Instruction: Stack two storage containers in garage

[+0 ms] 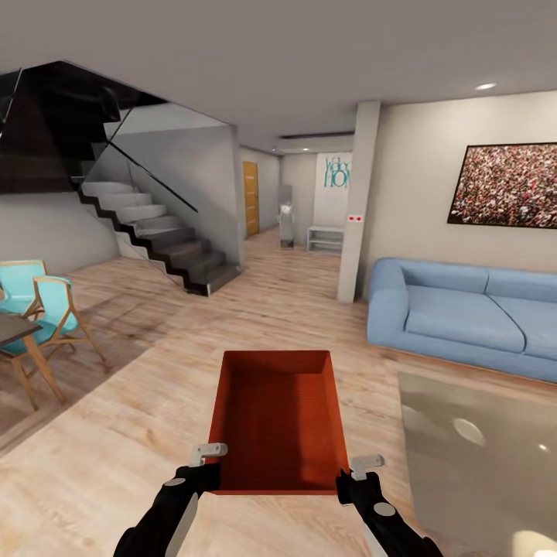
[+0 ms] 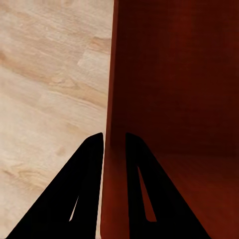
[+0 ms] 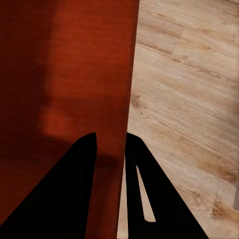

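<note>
bin: carried level, left of sofa, for the garage run
left tool: clamped on bin wall
right tool: clamped on opposite wall, for balance

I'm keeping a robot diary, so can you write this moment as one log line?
place: wood-floored living room, blue sofa right | carried: orange-red rectangular lidless storage bin | left gripper: clamps its left wall | right gripper: clamps its right wall
</note>
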Available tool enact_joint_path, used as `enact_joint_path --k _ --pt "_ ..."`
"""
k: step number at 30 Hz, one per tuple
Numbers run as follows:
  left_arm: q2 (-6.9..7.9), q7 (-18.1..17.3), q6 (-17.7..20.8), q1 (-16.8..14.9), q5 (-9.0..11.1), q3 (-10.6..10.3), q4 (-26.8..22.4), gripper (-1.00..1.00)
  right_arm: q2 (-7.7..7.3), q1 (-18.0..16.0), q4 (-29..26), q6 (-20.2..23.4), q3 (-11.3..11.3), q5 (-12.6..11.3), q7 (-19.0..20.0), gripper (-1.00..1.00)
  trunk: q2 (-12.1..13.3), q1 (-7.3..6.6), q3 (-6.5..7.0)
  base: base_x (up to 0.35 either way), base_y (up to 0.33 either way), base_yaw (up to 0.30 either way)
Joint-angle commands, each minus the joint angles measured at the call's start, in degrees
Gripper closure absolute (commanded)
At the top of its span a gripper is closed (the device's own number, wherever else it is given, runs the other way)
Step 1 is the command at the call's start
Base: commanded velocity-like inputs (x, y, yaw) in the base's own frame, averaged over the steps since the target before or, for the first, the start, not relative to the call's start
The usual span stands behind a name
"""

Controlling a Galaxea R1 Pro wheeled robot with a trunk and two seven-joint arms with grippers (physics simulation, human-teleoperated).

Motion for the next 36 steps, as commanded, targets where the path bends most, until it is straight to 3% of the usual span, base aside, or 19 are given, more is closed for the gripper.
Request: enact_joint_path --k 1,22,36 --pt "1.1 1.33 0.43 0.03 -1.11 0.52 -0.07 1.0 -0.06 -0.07 -0.55 -0.12 -0.14 -0.63 4.78 1.0 -0.04 0.05 -0.02 0.32 0.107 0.0" --pt "1.03 1.34 0.43 0.03 -1.11 0.53 -0.06 1.0 -0.06 -0.07 -0.55 -0.12 -0.14 -0.63 4.83 1.0 -0.04 0.05 -0.03 0.32 0.115 0.0" --pt "1.0 1.42 0.43 0.03 -1.11 0.61 0.0 1.0 -0.06 -0.07 -0.54 -0.12 -0.14 -0.63 4.78 1.0 -0.04 0.05 -0.03 0.324 0.009 0.0"
